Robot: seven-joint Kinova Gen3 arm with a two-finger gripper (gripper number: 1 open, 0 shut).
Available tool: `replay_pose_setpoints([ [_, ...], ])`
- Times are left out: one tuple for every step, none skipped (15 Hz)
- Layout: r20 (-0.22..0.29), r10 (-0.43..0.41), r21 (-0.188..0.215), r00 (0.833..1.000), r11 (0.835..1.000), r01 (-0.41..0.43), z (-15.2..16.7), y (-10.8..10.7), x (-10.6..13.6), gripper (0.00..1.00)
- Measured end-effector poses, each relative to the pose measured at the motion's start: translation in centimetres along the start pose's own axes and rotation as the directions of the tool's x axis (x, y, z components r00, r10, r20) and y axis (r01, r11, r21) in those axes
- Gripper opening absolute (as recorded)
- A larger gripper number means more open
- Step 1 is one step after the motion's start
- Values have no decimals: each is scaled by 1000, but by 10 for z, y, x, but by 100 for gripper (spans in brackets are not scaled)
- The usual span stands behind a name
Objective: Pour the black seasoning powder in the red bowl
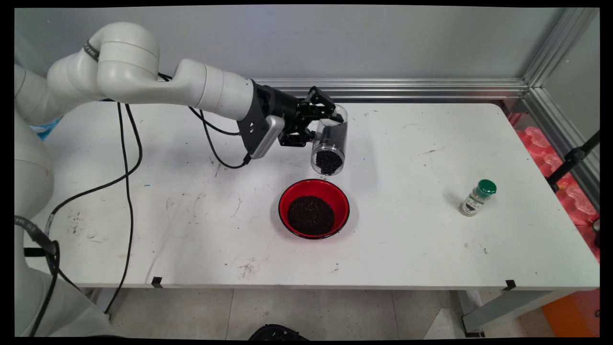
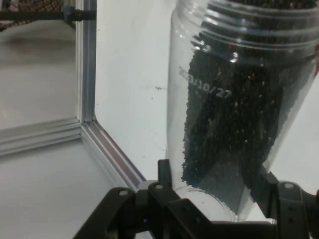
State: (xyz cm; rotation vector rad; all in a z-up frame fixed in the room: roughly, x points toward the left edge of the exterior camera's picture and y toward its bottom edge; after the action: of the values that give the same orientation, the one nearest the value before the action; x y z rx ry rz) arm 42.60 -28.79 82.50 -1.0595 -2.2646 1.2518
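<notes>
My gripper [image 1: 322, 125] is shut on a clear plastic jar [image 1: 329, 142], held tipped with its open mouth pointing down toward the table's near side. Black grains [image 1: 328, 162] are piled at the jar's mouth end. Just below the mouth stands a red bowl [image 1: 341, 195] holding a heap of the same black grains [image 1: 311, 214]. In the hand view the jar [image 2: 234, 119] fills the right half, with dark grains along its wall and a printed date on it, and a black finger [image 2: 164, 179] presses against the jar's left side.
A small spice bottle with a green cap [image 1: 477, 197] stands far right on the white table [image 1: 407, 143]. An aluminium rail [image 1: 392, 88] runs along the back edge. Black cables [image 1: 128, 182] hang from the arm over the left side.
</notes>
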Motion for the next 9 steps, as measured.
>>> replay_pose_setpoints([
  [-7, -30, -4, 1000, 1000, 30, 1, 0, -1, 0],
  [-14, -60, -7, 998, 998, 60, 2, 0, -2, 0],
  [-18, -88, -9, 996, 996, 88, 3, 0, -3, 0],
  [-24, -117, -12, 993, 993, 117, 4, -1, -4, 0],
  [-28, -136, -13, 990, 991, 136, 4, -1, -5, 0],
  [-33, -166, -17, 986, 986, 165, 5, -2, -6, 0],
  [-37, -185, -19, 982, 983, 184, 6, -2, -6, 0],
  [-41, -216, -23, 976, 976, 215, 7, -2, -8, 0],
  [-45, -242, -26, 969, 970, 241, 8, -3, -9, 0],
])
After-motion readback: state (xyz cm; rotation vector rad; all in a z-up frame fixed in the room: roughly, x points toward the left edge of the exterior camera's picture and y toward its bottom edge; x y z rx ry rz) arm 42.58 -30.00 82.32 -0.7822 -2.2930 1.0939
